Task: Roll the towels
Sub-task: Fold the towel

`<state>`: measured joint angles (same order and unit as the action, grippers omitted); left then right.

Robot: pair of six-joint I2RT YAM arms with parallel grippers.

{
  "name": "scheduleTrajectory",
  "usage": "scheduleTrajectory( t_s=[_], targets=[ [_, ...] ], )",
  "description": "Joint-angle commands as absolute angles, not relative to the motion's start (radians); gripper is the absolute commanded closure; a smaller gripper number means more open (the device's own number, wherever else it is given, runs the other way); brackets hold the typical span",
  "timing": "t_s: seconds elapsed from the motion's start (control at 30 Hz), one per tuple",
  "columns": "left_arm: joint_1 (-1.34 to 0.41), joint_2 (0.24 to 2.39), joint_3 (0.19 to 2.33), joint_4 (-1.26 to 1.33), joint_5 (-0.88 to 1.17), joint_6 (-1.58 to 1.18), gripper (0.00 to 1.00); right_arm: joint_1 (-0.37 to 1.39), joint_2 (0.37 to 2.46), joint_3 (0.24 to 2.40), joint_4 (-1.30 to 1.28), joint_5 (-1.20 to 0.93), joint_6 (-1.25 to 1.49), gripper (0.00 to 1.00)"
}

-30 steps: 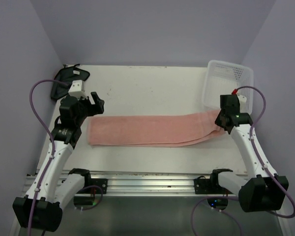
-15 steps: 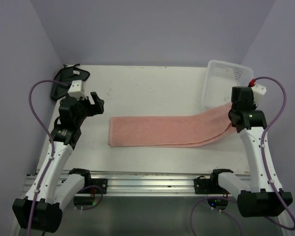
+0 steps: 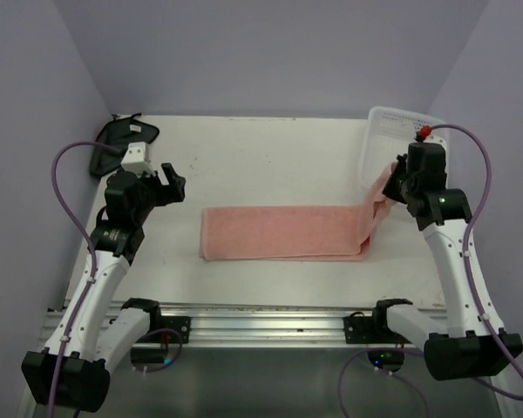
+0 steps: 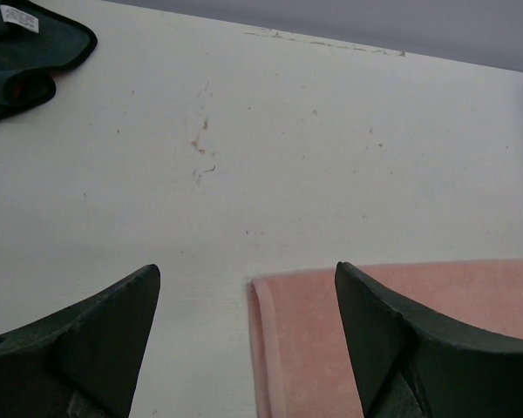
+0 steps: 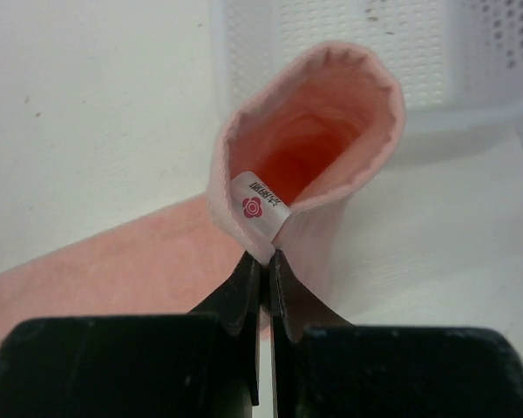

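A salmon-pink towel (image 3: pixel 283 232), folded into a long strip, lies across the middle of the table. Its right end (image 5: pixel 307 148) is raised off the table and curls into a loop, with a white tag (image 5: pixel 260 202) at the pinch. My right gripper (image 3: pixel 390 180) (image 5: pixel 266 261) is shut on that end, in front of the basket. My left gripper (image 3: pixel 171 181) (image 4: pixel 247 287) hangs open over bare table, just left of the towel's left end (image 4: pixel 305 348). The small dark cloth (image 3: pixel 122 139) (image 4: pixel 26 52) lies crumpled at the back left corner.
A white perforated basket (image 3: pixel 392 131) (image 5: pixel 436 52) stands at the back right, just behind the raised towel end. Purple walls close the table on three sides. A metal rail (image 3: pixel 261 322) runs along the near edge between the arm bases.
My right gripper has lifted the towel's right end and carried it back toward the basket. The whole towel slid right, away from my left gripper. The left arm stayed put.
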<state>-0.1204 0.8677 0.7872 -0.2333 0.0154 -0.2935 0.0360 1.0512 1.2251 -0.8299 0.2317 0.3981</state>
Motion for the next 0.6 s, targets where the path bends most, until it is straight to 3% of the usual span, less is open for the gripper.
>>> scheduleTrajectory(
  t_s=[0.0,0.27,0.57],
  targets=[
    [-0.127,0.857,0.778,-0.21,0.025,-0.276,0.15,0.119,1.088,1.269,-0.755,0.095,0.422,1.0],
    [-0.127,0.859,0.776,-0.212,0.023,-0.276,0.14,0.326,1.175,1.264,-0.667,0.095,0.525,1.0],
    [-0.127,0.857,0.775,-0.212,0.017,-0.276,0.14,0.465,1.342,1.485,-0.79,0.005,0.466,1.0]
  ],
)
